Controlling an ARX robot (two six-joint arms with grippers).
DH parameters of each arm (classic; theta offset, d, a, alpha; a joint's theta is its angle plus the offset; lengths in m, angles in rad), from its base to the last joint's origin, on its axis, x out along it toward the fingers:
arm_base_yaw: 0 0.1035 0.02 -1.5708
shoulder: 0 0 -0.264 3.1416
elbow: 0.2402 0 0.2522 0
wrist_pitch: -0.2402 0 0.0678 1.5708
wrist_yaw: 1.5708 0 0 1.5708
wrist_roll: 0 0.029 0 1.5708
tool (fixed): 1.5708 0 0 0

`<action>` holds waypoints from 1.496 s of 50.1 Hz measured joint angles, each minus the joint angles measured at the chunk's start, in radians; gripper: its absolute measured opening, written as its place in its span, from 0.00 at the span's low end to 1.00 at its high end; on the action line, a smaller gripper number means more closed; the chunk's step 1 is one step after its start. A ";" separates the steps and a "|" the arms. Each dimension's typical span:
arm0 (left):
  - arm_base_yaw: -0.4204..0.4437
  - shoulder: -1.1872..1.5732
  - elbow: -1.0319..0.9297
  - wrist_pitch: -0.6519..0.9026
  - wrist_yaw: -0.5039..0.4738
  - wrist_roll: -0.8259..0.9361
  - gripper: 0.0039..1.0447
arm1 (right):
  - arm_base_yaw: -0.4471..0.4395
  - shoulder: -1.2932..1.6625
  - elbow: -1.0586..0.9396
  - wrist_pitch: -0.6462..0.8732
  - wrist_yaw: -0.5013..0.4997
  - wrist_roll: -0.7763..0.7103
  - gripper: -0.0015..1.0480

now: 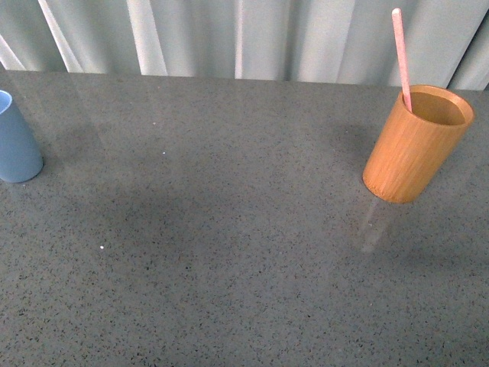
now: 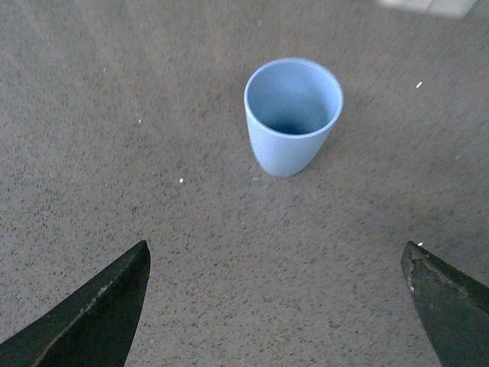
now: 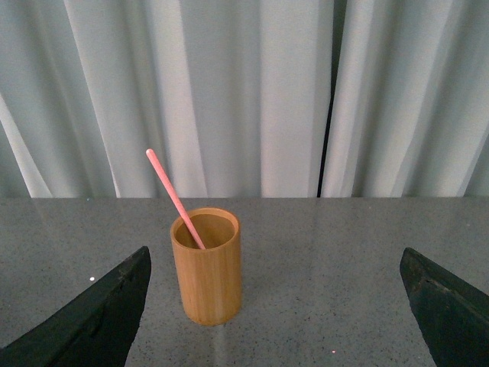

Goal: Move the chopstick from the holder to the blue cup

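A pale pink chopstick (image 1: 400,53) stands leaning in the orange-brown wooden holder (image 1: 412,149) at the right of the grey table. The blue cup (image 1: 15,141) stands upright and empty at the far left edge of the front view. Neither arm shows in the front view. In the left wrist view my left gripper (image 2: 275,264) is open, and the blue cup (image 2: 293,115) stands ahead of it, apart. In the right wrist view my right gripper (image 3: 275,267) is open, with the holder (image 3: 207,267) and the chopstick (image 3: 174,197) ahead of it, nearer one finger, untouched.
The speckled grey table (image 1: 229,229) runs back to a pale pleated curtain (image 1: 229,38). A curtain (image 3: 244,92) also hangs behind the holder in the right wrist view.
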 joint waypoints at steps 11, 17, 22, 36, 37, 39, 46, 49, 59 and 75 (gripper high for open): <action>0.002 0.317 0.256 -0.083 -0.007 0.077 0.94 | 0.000 0.000 0.000 0.000 0.000 0.000 0.90; -0.021 0.393 0.328 -0.077 -0.036 0.095 0.94 | 0.000 0.000 0.000 0.000 0.000 0.000 0.90; -0.031 0.448 0.368 -0.074 -0.058 0.099 0.94 | 0.000 0.000 0.000 0.000 0.000 0.000 0.90; -0.040 0.620 0.455 -0.061 -0.107 0.092 0.94 | 0.000 0.000 0.000 0.000 0.000 0.000 0.90; -0.042 0.630 0.462 -0.060 -0.111 0.088 0.94 | 0.000 0.000 0.000 0.000 0.000 0.000 0.90; -0.047 0.652 0.479 -0.058 -0.116 0.081 0.94 | 0.000 0.000 0.000 0.000 0.000 0.000 0.90; -0.065 0.710 0.533 -0.045 -0.139 0.073 0.94 | 0.000 0.000 0.000 0.000 0.000 0.000 0.90; -0.067 0.728 0.547 -0.042 -0.140 0.072 0.94 | 0.000 0.000 0.000 0.000 0.000 0.000 0.90; -0.061 0.784 0.568 -0.029 -0.160 0.072 0.94 | 0.000 0.000 0.000 0.000 0.000 0.000 0.90; -0.045 0.878 0.634 -0.018 -0.167 0.054 0.94 | 0.000 0.000 0.000 0.000 0.000 0.000 0.90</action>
